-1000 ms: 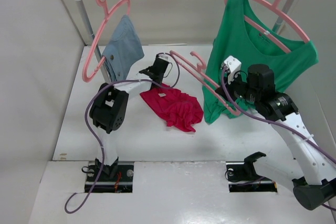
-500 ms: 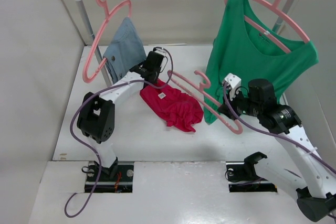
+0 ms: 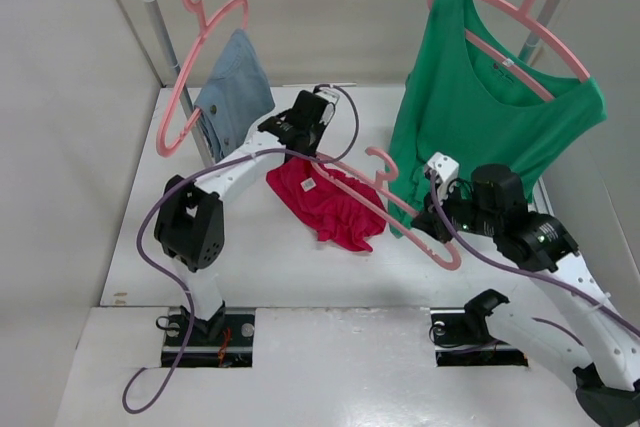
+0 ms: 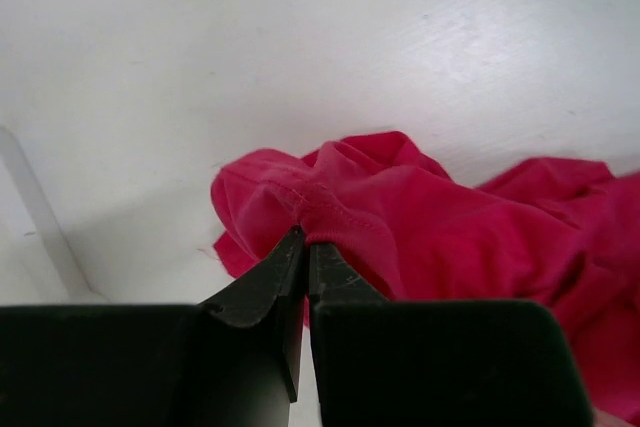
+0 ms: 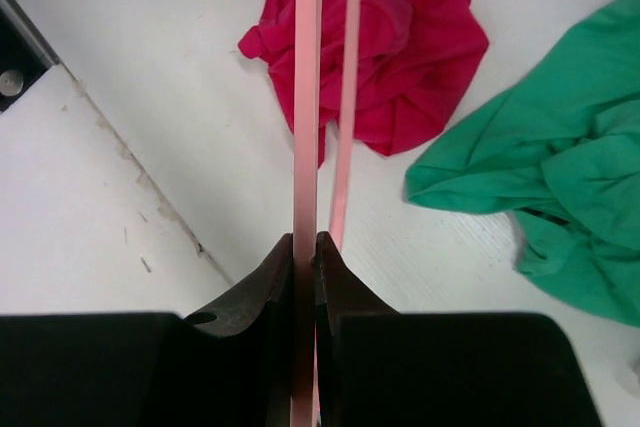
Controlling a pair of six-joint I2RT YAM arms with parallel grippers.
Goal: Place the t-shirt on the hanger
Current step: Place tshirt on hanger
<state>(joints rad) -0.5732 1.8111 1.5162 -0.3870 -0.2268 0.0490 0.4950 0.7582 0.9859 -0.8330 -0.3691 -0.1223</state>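
Top view: you are swinging the hanger (image 3: 453,257) away from the green top (image 3: 480,97) and out over the t-shirt (image 3: 335,205), which is lying on the worktop (image 3: 250,247).
Left wrist: your left jaws are pinching the t-shirt's seamed edge.
Right wrist: your right jaws are clamping the hanger's bar, so threading is looking close.

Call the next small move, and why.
Probably lift the left gripper a little: it is shut on a fold of the t-shirt, which lies bunched on the table, while the right gripper holds the hanger over it, needing an opening.
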